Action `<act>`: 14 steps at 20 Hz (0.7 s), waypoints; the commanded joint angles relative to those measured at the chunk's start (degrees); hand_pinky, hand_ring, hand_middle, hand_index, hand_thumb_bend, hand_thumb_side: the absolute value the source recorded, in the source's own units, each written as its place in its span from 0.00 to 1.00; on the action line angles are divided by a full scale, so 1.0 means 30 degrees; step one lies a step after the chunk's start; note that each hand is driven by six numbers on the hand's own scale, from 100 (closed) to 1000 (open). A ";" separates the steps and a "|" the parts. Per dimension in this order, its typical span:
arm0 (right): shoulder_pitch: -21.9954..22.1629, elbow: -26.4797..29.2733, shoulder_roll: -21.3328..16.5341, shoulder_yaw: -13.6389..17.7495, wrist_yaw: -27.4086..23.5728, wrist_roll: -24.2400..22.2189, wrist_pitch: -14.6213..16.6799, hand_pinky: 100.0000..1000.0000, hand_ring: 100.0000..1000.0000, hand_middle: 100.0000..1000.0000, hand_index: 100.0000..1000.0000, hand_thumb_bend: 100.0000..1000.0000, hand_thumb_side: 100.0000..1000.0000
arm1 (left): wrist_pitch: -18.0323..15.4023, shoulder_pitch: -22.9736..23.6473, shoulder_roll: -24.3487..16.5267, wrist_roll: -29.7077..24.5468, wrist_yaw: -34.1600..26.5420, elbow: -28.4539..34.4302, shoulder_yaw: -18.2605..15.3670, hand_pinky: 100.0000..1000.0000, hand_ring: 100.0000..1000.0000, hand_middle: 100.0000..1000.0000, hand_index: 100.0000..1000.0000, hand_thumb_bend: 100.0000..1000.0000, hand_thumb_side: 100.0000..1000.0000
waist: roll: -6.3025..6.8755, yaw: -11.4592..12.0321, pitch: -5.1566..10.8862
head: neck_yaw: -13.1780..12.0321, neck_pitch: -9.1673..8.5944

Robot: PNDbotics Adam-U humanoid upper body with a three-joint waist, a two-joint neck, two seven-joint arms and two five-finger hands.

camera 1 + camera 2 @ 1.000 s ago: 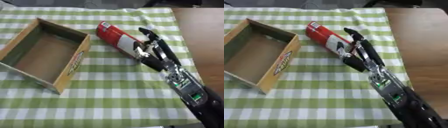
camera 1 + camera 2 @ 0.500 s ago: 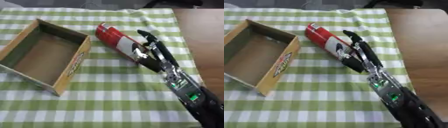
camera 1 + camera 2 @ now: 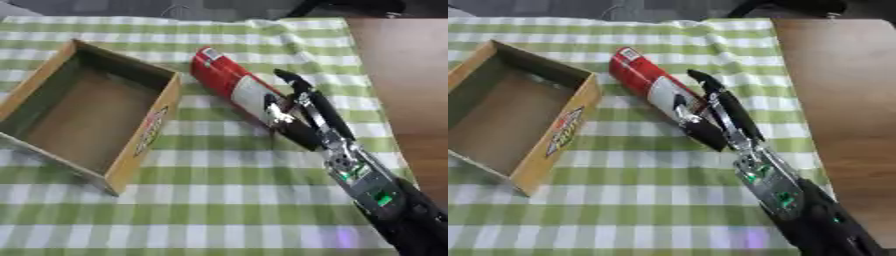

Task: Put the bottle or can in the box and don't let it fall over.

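Since the earlier frame, the right hand (image 3: pixel 302 117) is closing in along the can (image 3: pixel 236 89), its bent, spread fingers (image 3: pixel 719 102) still held off the can's right flank and its thumb at the near end. The red-and-white can is lying on its side on the checked cloth (image 3: pixel 219 200), toward the desk's far edge, just right of the open cardboard box (image 3: pixel 92 112). The can's near end is hiding behind the hand; contact underneath is hard to make out.
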State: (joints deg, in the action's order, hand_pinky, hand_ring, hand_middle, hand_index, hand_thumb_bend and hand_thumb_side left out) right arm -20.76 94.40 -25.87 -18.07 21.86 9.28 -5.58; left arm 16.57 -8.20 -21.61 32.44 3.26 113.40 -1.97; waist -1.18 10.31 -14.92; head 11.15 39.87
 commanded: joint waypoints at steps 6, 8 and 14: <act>-0.0399 -0.0543 -0.0096 0.0176 0.0782 -0.0256 -0.0046 0.80 1.00 0.95 1.00 0.00 0.86 | 0.0002 -0.0218 -0.0247 0.0011 -0.0065 0.0398 -0.0078 0.46 0.45 0.60 0.67 0.04 0.69 | -0.0098 0.0030 -0.0071 | 0.0012 -0.0165; -0.0429 -0.0630 -0.0070 0.0191 0.0958 -0.0201 -0.0144 0.80 1.00 0.95 1.00 0.00 0.86 | -0.0003 -0.0213 -0.0238 0.0007 -0.0062 0.0398 -0.0076 0.46 0.45 0.60 0.67 0.04 0.69 | -0.0111 0.0037 -0.0059 | 0.0018 -0.0192; -0.0591 -0.1198 0.0060 0.0105 0.1151 -0.0141 -0.0459 0.80 1.00 0.95 1.00 0.00 0.87 | -0.0016 -0.0213 -0.0232 -0.0004 -0.0058 0.0398 -0.0077 0.46 0.46 0.60 0.67 0.04 0.70 | -0.0134 0.0092 -0.0055 | 0.0027 -0.0271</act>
State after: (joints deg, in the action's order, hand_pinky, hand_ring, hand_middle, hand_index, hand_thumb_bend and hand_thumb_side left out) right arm -21.79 90.79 -25.38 -18.03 24.97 8.73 -6.69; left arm 16.56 -8.25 -21.60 32.44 3.21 113.40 -1.97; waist -1.18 10.54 -15.06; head 11.15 39.67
